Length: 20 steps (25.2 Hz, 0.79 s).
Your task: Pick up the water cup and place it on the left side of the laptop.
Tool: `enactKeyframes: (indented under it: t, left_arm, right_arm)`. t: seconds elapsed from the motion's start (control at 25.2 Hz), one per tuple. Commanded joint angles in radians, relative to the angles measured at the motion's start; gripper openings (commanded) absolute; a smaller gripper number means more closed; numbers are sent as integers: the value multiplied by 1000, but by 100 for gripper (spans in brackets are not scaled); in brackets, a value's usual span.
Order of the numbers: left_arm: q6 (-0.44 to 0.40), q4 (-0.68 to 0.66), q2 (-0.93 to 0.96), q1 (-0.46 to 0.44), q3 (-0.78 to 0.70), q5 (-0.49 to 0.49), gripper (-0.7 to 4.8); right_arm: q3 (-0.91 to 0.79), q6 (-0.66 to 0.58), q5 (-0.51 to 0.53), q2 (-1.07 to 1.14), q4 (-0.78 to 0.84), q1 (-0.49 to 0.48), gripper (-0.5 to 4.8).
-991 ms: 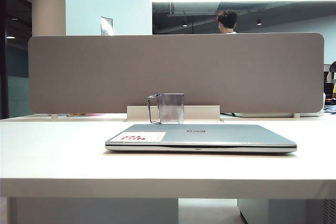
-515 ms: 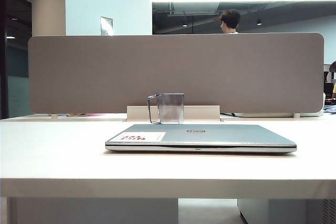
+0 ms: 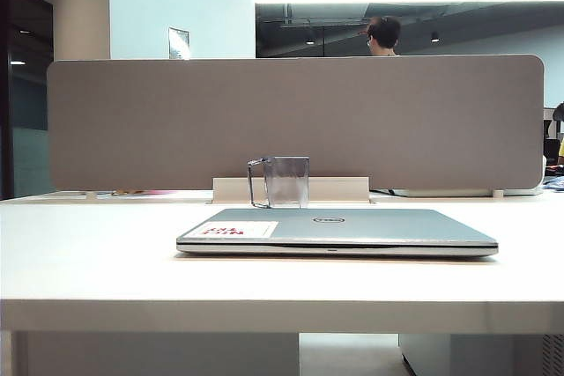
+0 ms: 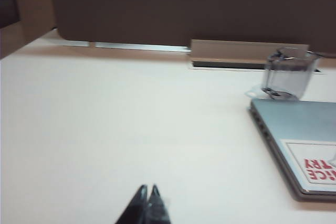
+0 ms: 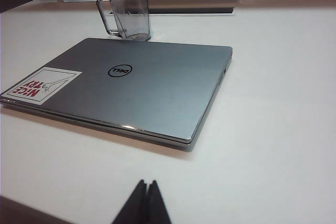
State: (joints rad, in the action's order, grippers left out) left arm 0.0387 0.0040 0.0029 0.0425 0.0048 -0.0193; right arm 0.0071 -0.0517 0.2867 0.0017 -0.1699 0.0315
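The water cup (image 3: 287,181), a clear grey-tinted mug with its thin handle to the left, stands upright on the table just behind the closed silver laptop (image 3: 352,229). The laptop lies flat mid-table with a white red-printed sticker on its lid. Neither arm shows in the exterior view. In the left wrist view my left gripper (image 4: 147,188) is shut and empty over bare table, well short of the cup (image 4: 287,77) and off the laptop's (image 4: 294,129) sticker-side edge. In the right wrist view my right gripper (image 5: 146,183) is shut and empty in front of the laptop (image 5: 152,85), with the cup (image 5: 128,11) beyond it.
A grey partition panel (image 3: 291,121) stands along the table's far edge, with a low white cable box (image 3: 344,188) at its foot right behind the cup. White tabletop (image 3: 88,244) stretches to the left and right of the laptop. A person moves behind the panel.
Cup and laptop have not moved. The person's head behind the partition has shifted slightly, and my right gripper has moved a little sideways and turned.
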Motion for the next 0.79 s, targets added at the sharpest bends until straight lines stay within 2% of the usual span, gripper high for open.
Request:
enactKeyframes:
  t: [0.04, 0.2, 0.32, 0.55, 0.79]
  left_arm:
    - [3, 12, 1, 0, 3, -27, -6]
    - [3, 12, 1, 0, 3, -39, -6]
    - [2, 11, 1, 0, 5, -86, -6]
    - [2, 11, 2, 0, 24, -99, -6]
    - [-3, 7, 89, 1, 134, -120, -6]
  right_arm:
    - [-4, -1, 32, -2, 25, 2, -5]
    - [-3, -1, 88, -2, 55, 4, -5]
    - [-3, -1, 142, -2, 108, 4, -5]
    - [-3, -1, 142, -2, 119, 4, -5]
    - [-3, -1, 140, -2, 119, 4, -5]
